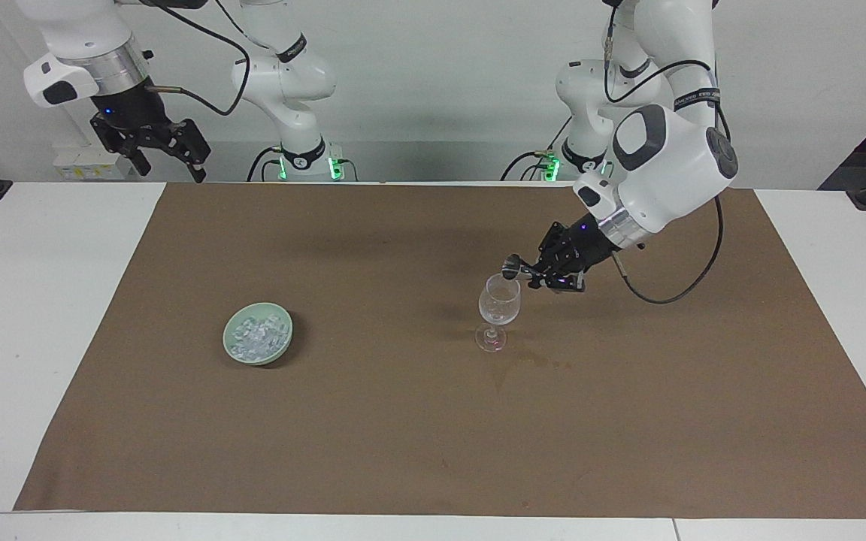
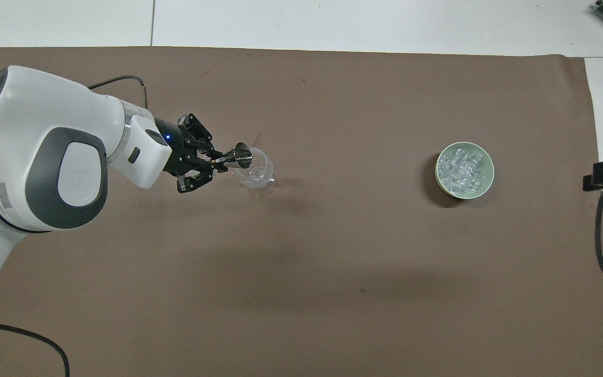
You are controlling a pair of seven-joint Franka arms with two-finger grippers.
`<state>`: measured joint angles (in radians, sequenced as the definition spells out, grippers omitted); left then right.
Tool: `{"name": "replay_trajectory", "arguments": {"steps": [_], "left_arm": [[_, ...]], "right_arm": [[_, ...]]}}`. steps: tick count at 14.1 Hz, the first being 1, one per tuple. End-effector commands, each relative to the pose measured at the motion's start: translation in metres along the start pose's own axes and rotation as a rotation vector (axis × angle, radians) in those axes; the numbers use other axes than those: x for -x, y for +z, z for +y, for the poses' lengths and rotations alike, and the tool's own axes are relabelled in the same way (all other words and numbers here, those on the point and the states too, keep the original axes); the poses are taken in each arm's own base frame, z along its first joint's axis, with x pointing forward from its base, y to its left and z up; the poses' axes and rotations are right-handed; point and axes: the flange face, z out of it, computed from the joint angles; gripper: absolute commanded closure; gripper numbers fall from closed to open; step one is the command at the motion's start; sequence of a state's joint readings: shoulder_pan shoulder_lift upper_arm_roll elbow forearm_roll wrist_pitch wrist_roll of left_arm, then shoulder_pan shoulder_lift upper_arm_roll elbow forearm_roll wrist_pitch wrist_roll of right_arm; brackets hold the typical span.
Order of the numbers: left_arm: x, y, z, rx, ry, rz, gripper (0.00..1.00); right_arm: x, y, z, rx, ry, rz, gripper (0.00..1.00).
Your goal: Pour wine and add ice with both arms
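Brown paper [image 1: 403, 421] covers the counter, where the left gripper [image 1: 532, 273], jaws clamped on a tilted jigger [image 1: 513, 266], hangs over the glass [image 1: 498, 303]; ice [image 1: 256, 336] fills the bowl [image 1: 231, 347] toward the right arm's end, while the right gripper [image 1: 170, 154] waits with its jaws apart.

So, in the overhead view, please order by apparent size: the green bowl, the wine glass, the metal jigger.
1. green bowl, widest.
2. wine glass, clearly smaller than the bowl.
3. metal jigger, smallest, held tilted over the glass by the left hand; being raised nearer the camera, it may look slightly enlarged.
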<state>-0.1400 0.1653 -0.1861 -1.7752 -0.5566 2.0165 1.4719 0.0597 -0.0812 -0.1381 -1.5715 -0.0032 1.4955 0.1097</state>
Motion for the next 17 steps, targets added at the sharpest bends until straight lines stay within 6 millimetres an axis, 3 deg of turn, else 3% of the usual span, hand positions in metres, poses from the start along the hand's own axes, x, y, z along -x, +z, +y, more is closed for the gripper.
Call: {"name": "replay_trajectory", "arguments": {"steps": [1, 11, 17], "left_arm": [[-0.011, -0.007, 0.003, -0.031, -0.008, -0.058, 0.99], [-0.015, -0.006, 0.003, -0.053, -0.033, -0.152, 0.98], [-0.029, -0.002, 0.007, -0.076, -0.063, -0.225, 0.98]], "right_arm": [[0.006, 0.0, 0.001, -0.031, -0.009, 0.006, 0.0], [0.006, 0.0, 0.002, -0.031, -0.008, 0.006, 0.0], [0.006, 0.0, 0.002, -0.031, -0.006, 0.006, 0.0]]}}
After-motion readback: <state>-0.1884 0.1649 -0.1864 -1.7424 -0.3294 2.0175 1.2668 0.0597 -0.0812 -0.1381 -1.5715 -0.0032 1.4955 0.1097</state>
